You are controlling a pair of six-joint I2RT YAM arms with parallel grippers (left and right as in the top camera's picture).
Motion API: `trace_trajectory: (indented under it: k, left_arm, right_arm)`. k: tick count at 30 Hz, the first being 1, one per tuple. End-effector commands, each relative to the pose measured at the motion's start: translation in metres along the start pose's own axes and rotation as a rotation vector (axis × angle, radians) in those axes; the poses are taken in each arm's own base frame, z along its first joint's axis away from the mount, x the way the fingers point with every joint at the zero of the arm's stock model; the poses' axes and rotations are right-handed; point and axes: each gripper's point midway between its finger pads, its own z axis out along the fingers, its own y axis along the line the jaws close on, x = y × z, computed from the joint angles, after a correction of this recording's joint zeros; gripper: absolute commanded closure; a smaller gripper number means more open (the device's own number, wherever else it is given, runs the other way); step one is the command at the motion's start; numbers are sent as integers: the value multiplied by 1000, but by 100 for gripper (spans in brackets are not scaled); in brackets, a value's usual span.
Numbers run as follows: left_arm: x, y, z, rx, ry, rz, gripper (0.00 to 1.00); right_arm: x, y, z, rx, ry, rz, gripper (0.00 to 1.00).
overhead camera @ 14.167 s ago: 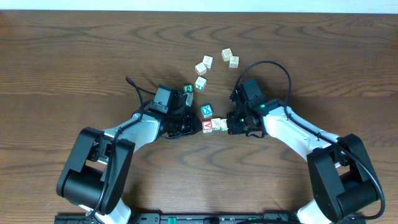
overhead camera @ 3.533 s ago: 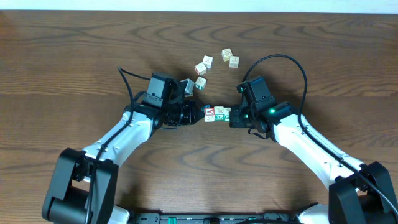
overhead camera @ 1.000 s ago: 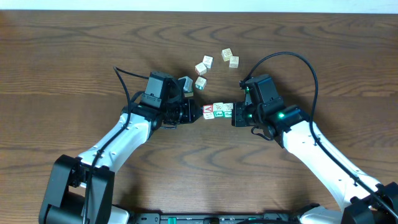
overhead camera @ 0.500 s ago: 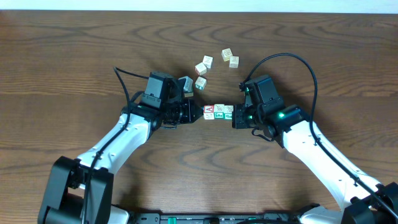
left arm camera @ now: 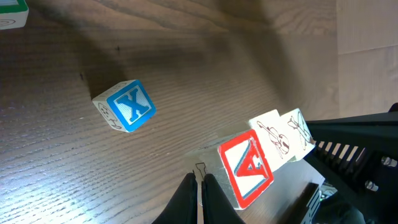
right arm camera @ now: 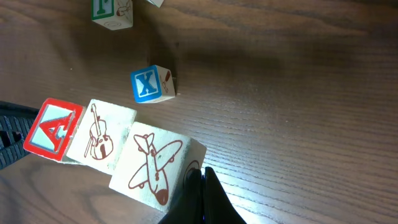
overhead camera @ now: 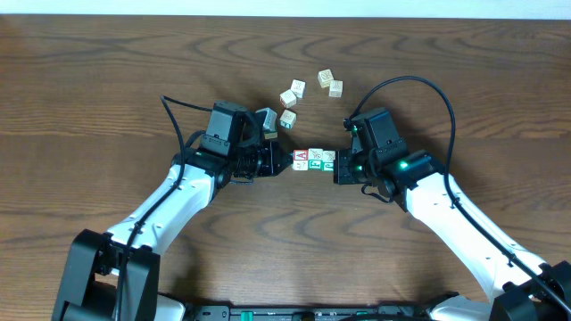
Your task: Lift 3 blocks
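Observation:
Three blocks sit in a tight row, pinched end to end between my two grippers and held above the table: a red "A" block (overhead camera: 301,159) (left arm camera: 245,171) (right arm camera: 53,129), a cream violin block (overhead camera: 314,159) (left arm camera: 273,138) (right arm camera: 102,138) and a cream airplane block (overhead camera: 327,160) (left arm camera: 299,129) (right arm camera: 155,163). My left gripper (overhead camera: 287,162) (left arm camera: 200,185) is shut, its tip beside the "A" block's outer face. At the other end my right gripper (overhead camera: 340,165) (right arm camera: 202,177) is shut, its tip against the airplane block's outer face.
A blue "X" cube (left arm camera: 124,106) (right arm camera: 151,84) lies on the wood below the row. A green-faced cube (overhead camera: 267,119) rests by the left arm. Several loose cream cubes (overhead camera: 292,94) (overhead camera: 330,82) are scattered toward the far edge.
The row of blocks and both shut grippers have risen together, higher above the table than they were.

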Motion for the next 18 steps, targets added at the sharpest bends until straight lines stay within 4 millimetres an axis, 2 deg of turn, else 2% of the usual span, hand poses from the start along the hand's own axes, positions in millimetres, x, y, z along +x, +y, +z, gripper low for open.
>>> trace_trajectory:
  k: [1,18]
  left_arm:
    - [6,-58,-2,181,59,94,93]
    - [7,-57,-2,178,63,90,93]
  right_arm:
    - [1,61,-17,-262,39,-66,99]
    - [1,61,-17,-262,39,-66,99]
